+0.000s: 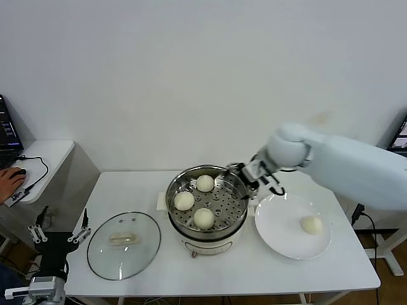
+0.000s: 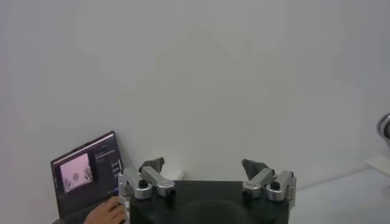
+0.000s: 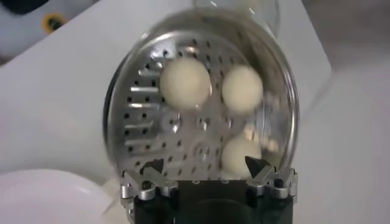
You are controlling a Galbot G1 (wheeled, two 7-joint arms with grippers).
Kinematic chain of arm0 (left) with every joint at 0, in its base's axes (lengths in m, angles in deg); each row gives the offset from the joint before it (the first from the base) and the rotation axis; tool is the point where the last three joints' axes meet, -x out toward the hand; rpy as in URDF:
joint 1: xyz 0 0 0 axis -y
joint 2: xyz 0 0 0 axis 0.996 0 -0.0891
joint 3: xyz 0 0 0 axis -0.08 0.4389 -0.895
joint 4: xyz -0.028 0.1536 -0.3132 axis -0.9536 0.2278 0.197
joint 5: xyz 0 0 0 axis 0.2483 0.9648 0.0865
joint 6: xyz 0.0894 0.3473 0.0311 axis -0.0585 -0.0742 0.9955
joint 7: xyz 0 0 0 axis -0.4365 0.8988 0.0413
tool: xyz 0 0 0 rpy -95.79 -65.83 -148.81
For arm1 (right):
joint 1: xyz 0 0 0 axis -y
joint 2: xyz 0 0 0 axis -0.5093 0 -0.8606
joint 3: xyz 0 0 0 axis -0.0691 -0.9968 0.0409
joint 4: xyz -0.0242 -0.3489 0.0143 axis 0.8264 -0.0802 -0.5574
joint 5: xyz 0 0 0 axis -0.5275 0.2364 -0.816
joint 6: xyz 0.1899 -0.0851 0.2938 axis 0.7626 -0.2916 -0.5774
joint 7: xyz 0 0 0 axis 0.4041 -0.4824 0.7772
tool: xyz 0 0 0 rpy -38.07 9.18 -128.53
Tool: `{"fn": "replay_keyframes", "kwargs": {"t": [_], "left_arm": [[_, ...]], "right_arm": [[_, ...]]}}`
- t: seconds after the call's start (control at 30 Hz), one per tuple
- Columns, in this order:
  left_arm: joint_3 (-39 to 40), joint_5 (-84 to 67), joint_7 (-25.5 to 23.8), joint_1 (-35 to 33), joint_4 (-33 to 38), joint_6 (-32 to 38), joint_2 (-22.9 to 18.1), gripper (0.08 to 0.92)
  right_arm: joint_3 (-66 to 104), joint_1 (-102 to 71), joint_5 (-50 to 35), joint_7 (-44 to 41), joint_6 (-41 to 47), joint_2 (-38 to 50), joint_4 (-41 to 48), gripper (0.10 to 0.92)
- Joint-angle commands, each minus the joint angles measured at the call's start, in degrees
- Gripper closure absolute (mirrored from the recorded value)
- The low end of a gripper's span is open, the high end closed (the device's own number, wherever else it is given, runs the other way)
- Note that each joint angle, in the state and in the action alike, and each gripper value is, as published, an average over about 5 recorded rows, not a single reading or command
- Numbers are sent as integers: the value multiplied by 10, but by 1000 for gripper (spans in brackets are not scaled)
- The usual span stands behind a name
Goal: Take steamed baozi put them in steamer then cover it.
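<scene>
Right arm reaches in from 3 o'clock, white upper segment bulky, forearm angled toward centre of head view, wrist bent down. Right gripper (image 1: 245, 173) sits just right of centre, at about 1 o'clock from the middle of the work area; its fingers (image 3: 152, 167) are spread wide, nothing between them, tips pointing away from the wrist camera. Left arm is parked low at 8 o'clock, off the work area. Left gripper (image 1: 58, 223) points level toward the wall, fingers (image 2: 152, 165) wide apart and holding nothing. A person's hand (image 1: 9, 181) rests at 9 o'clock, at the far edge.
</scene>
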State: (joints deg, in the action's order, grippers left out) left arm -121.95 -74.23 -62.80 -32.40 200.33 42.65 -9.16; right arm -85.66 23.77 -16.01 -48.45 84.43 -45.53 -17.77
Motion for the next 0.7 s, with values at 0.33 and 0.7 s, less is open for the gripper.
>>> {"fn": "replay_keyframes", "kwargs": {"t": [0.33,0.7], "left_arm": [[14,1,-1,6,-4,-3,20,177],[4,2,-1,-5,-4,-3,14,177]], "right_arm": [[205,-276,83,-32,78,185,80,203],[306,-368,168,-65,31,133,191,203]]}}
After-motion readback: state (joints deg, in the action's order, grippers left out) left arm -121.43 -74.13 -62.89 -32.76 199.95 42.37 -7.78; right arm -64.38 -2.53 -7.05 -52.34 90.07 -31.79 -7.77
